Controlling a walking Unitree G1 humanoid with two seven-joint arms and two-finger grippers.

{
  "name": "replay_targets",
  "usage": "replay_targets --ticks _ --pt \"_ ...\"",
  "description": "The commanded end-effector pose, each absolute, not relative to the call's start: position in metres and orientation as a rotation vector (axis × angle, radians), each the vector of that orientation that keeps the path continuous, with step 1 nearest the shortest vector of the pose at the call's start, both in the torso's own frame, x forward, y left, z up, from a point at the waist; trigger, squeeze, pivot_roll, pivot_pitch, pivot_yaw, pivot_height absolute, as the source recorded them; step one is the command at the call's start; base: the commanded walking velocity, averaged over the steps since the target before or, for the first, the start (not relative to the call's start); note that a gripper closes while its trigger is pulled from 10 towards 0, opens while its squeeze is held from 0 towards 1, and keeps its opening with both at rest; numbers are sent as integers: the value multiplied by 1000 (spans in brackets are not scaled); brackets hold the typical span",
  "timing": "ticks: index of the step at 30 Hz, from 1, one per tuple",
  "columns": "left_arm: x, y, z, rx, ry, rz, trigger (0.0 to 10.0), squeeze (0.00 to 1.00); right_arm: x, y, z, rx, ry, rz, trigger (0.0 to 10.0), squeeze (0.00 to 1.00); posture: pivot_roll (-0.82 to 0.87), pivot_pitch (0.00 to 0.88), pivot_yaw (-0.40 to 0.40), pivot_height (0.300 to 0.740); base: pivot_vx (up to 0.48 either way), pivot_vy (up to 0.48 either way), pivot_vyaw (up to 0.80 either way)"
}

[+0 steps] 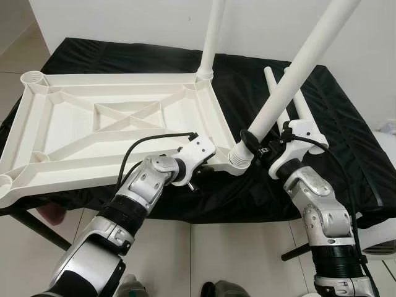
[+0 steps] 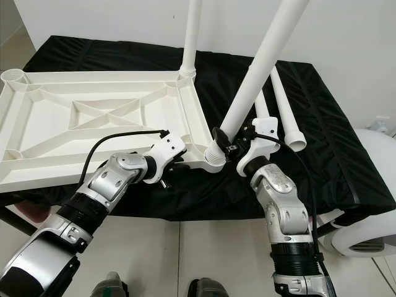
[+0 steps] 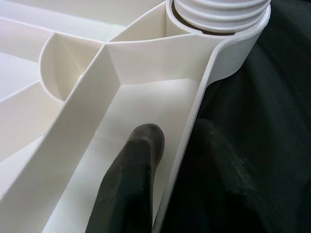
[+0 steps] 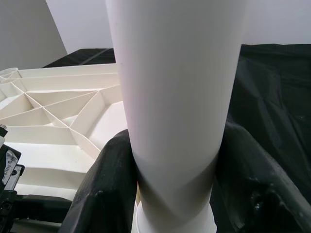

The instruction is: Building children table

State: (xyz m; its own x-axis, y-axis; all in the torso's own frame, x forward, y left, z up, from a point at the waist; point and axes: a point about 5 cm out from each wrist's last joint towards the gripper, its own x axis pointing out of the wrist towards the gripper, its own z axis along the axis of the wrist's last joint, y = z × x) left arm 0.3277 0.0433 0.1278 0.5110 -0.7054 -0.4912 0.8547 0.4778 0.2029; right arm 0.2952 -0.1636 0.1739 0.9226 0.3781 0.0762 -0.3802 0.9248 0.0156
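1. Because the white plastic tabletop (image 1: pixel 111 127) lies upside down on a surface draped in black cloth (image 1: pixel 334 142), its ribbed underside and four corner sockets face upward, ready to take legs.
2. One leg (image 1: pixel 211 37) already stands straight up from the far right corner socket.
3. The left pincer (image 3: pixel 160 179) is clenched over the tabletop's near right rim, one finger inside the rib channel and one outside against the cloth, apparently to keep the tabletop from shifting or turning.
4. The right pincer (image 4: pixel 172 194) is grasping a second leg (image 1: pixel 297 74) low down, just above its threaded collar, which sits at the near right corner socket (image 1: pixel 240 158).
5. This leg's long axis stands about upright; it seems not yet seated fully.
6. Two spare legs (image 2: pixel 286 111) lie on the cloth to the right, their long axes running away from the robot.
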Motion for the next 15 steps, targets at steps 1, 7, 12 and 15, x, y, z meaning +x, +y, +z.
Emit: replay_targets --ticks 1,7,12,15 --pt "334 54 131 498 364 -923 10000 0 294 -176 153 20 29 340 10000 0 22 42 -80 740 0 0 0" --pt "335 54 132 499 361 -924 10000 0 296 -171 150 10 32 357 10000 0 23 44 -78 740 0 0 0" --pt "335 53 133 499 357 -925 10000 0 300 -164 148 -17 18 387 10000 0 26 45 -79 740 0 0 0" --pt "335 54 134 501 355 -924 10000 0 301 -158 148 -21 2 425 10000 0 30 45 -81 740 0 0 0"
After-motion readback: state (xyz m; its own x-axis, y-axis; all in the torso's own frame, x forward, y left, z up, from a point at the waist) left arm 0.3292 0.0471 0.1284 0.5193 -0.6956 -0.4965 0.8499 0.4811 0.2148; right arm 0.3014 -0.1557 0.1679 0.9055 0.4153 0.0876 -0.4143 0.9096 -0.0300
